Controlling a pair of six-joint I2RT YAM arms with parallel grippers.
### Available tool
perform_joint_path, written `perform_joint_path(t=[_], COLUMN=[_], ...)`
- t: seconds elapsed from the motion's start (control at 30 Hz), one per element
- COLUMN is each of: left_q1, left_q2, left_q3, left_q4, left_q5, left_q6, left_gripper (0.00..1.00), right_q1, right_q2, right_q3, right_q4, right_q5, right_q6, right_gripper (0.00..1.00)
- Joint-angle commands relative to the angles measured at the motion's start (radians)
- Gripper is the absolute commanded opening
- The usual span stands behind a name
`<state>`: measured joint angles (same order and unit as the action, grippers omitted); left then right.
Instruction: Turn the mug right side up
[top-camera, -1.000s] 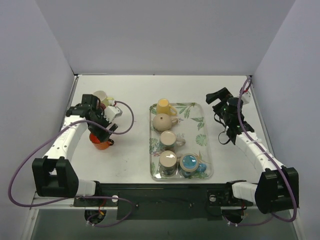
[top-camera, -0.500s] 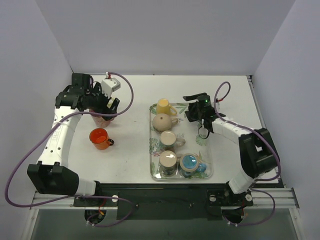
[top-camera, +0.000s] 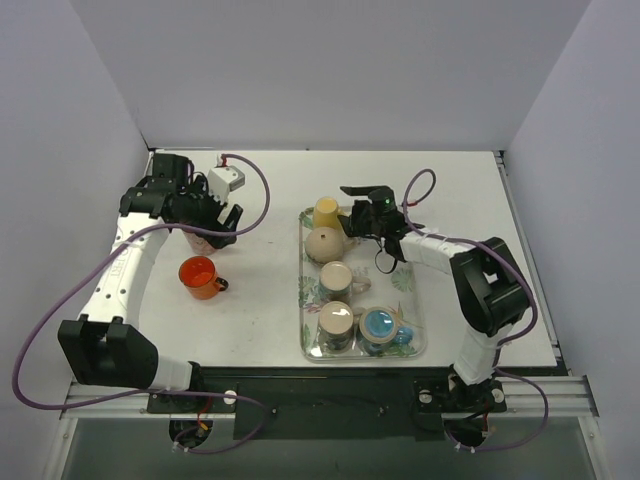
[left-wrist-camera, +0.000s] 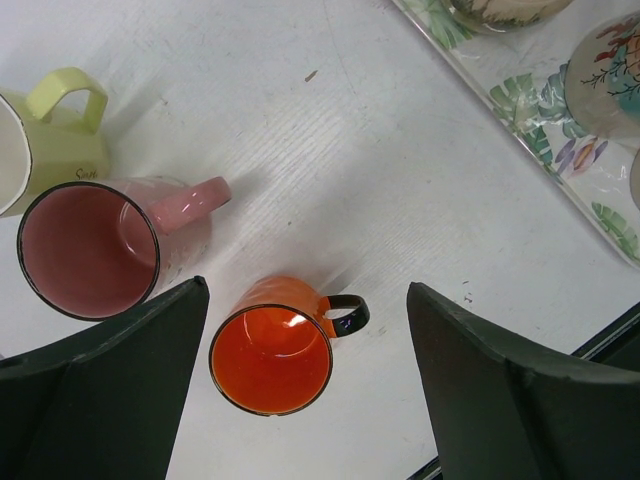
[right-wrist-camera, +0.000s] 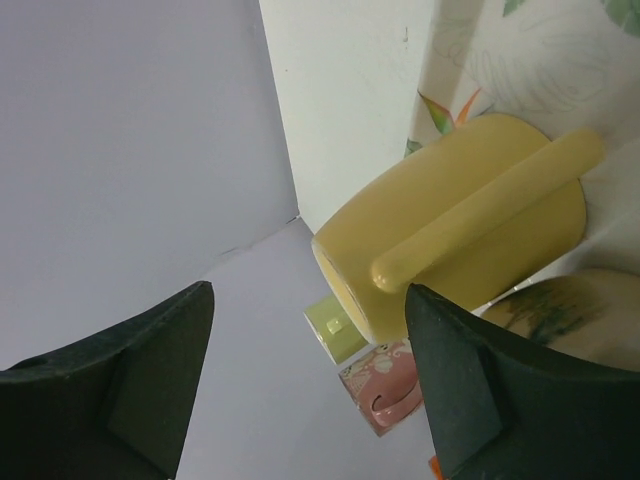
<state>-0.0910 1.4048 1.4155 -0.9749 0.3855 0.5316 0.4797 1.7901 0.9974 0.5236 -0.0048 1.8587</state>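
Observation:
A beige mug (top-camera: 324, 243) stands upside down on the leaf-patterned tray (top-camera: 395, 250), second from the far end. It shows at the right edge of the right wrist view (right-wrist-camera: 560, 310). A yellow mug (top-camera: 326, 212) stands upside down just behind it. My right gripper (top-camera: 350, 205) is open and empty, level with the yellow mug (right-wrist-camera: 470, 230), whose handle lies toward its right finger. My left gripper (top-camera: 215, 222) is open and empty above the pink mug (top-camera: 203, 238). In its wrist view the gripper (left-wrist-camera: 300, 390) frames an orange mug (left-wrist-camera: 270, 355).
On the tray stand three more upside-down mugs: a floral one (top-camera: 336, 277), another (top-camera: 336, 323) and a blue one (top-camera: 380, 325). Left of the tray stand the orange mug (top-camera: 199, 276), the pink mug (left-wrist-camera: 85, 245) and a pale green mug (left-wrist-camera: 60, 130).
My right arm swung left from the table's right side to the far end of the tray, beside the yellow mug. My left gripper moved from the orange mug back to the pink mug.

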Motion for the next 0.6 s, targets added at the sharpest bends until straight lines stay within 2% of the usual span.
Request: perform_joint_path(t=[0.0,0.3,0.5,0.57], left_q1=[-0.004,-0.004,-0.004,-0.004], left_q2=[0.005,0.0,-0.003,-0.004], left_q3=[0.007,0.01,0.007,0.008], left_q4=[0.05,0.036,0.038,0.033], left_q5=[0.004,0.012,0.018,0.018], left_q6=[-0.007,-0.002,-0.002,-0.002], left_gripper=[0.91,0.91,0.91,0.91], right_q1=[-0.009,-0.021,-0.044,-0.047], right_q2=[0.049,0.095,0.155,0.175], right_q3=[0.052,0.053,0.118,0.119], right_q4=[-0.017,-0.039,-0.074,-0.068], right_q5=[0.049,0.072,0.026,0.023], right_q6=[0.019,0.028,-0.003,0.007], right_gripper=[0.7,0.66,0.51,0.51])
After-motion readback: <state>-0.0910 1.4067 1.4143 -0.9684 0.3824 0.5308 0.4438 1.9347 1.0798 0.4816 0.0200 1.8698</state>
